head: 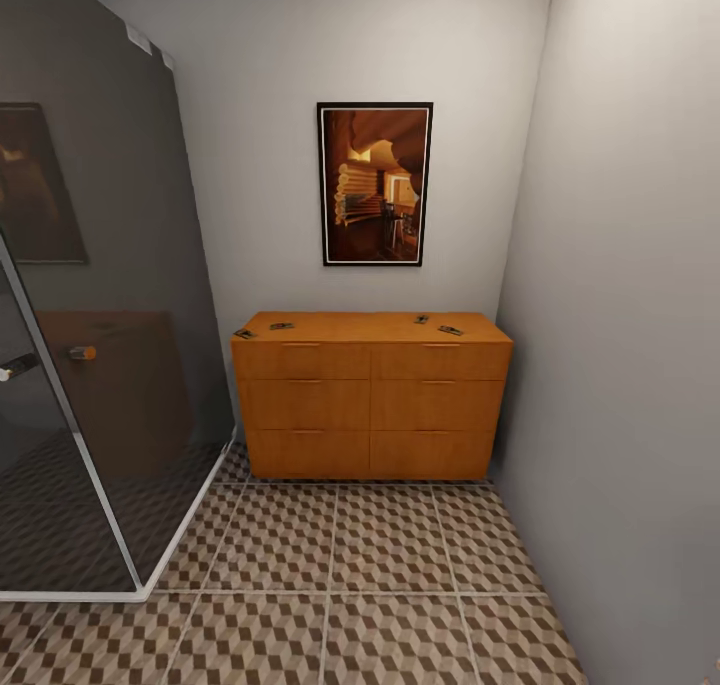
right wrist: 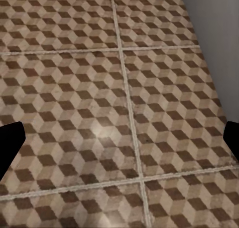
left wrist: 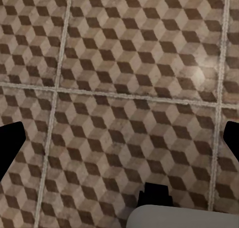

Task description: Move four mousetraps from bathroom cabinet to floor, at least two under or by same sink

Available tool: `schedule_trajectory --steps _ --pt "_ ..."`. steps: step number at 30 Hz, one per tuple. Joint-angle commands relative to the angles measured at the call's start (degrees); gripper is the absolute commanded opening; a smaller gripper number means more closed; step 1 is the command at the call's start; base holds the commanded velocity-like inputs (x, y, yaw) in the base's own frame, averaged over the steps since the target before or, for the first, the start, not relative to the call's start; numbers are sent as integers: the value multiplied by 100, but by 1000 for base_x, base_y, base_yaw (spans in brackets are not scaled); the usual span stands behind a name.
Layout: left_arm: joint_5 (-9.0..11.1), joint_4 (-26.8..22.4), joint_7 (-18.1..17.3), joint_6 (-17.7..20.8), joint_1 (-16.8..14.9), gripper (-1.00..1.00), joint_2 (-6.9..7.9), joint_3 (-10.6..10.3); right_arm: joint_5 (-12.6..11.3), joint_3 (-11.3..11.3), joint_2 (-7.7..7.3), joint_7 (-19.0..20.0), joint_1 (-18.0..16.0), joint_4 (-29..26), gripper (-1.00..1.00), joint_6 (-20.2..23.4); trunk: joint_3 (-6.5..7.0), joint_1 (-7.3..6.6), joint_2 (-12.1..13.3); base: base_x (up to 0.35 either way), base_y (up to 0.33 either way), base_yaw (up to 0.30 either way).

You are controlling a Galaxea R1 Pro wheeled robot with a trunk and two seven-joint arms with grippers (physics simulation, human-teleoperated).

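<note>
- Ahead, the cabinet [head: 371, 395] stands against the back wall under a framed picture [head: 375, 184], with a glass shower wall [head: 100, 315] to its left.
- Four mousetraps lie on its top: one at the left front corner [head: 245, 334], one just behind it [head: 282, 326], and two near the right end [head: 422, 319] [head: 450, 330]. None has been picked up yet.
- Both wrist views look down at the bathroom floor [head: 330, 565]; the left gripper [left wrist: 119, 138] and right gripper [right wrist: 119, 138] have their fingers spread wide, with nothing between them.
- The step in hand is probably the approach: drive straight forward, staying clear of the shower wall, and stop with the cabinet top within reach.
- Reach for the front traps first; they are small and flat, so a pinch from above across the board seems safest.
</note>
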Motion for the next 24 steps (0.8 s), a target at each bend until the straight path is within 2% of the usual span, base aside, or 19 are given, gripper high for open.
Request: schedule_trajectory --steps 1,9,10,11,14,24 --pt "11 4 7 -19 -3 100 0 1 26 -15 4 -21 -4 4 100 -14 -6 0 -3 0 0 0" --pt "19 50 -6 -17 -3 100 -13 -13 35 -24 0 -21 -5 4 100 -14 -6 0 -3 0 0 0" --pt "20 52 -7 -16 -3 100 -43 -15 39 -24 -1 -21 -4 4 100 -17 -6 0 -3 0 0 0" --pt "13 58 -7 -16 -3 100 -136 -21 43 -24 -16 -21 -4 4 100 -21 -6 0 -3 0 0 0" --pt "12 66 -8 -15 -3 100 -185 -25 40 -22 -25 -21 -4 4 100 -20 -6 0 -3 0 0 0" --pt "19 201 -14 -15 -3 100 -238 -24 43 -23 -31 -21 -4 4 100 -21 -6 0 -3 0 0 0"
